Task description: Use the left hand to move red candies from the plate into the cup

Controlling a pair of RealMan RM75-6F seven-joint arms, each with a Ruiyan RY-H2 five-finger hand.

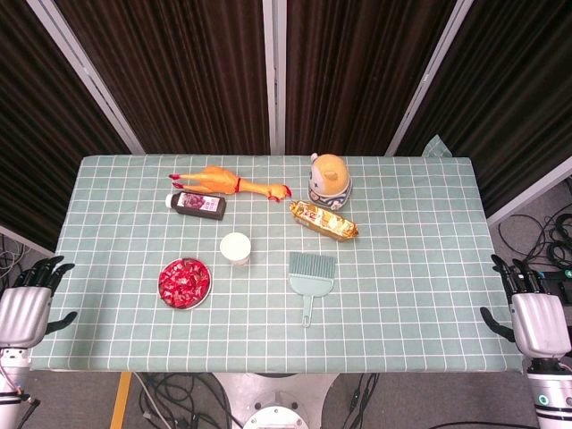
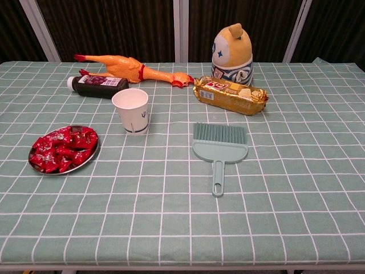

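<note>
A table (image 2: 285, 217) draped in a green checked cloth is seen, with black floor cables near its front corners and dark curtains behind it. Nearest lie the plate (image 2: 34, 162) heaped with red candies (image 2: 63, 149) and a green hand brush (image 2: 219, 149). The white paper cup (image 2: 131, 111) stands upright just beyond the plate, apart from it. Further back are found a dark bottle (image 2: 98, 87) lying on its side, a gold snack packet (image 2: 230, 95), a rubber chicken (image 2: 128, 67) and an egg-shaped toy (image 2: 232, 55). The left hand (image 1: 27, 304) and right hand (image 1: 534, 315) are held off the table's front corners, fingers spread, nothing grasped.
</note>
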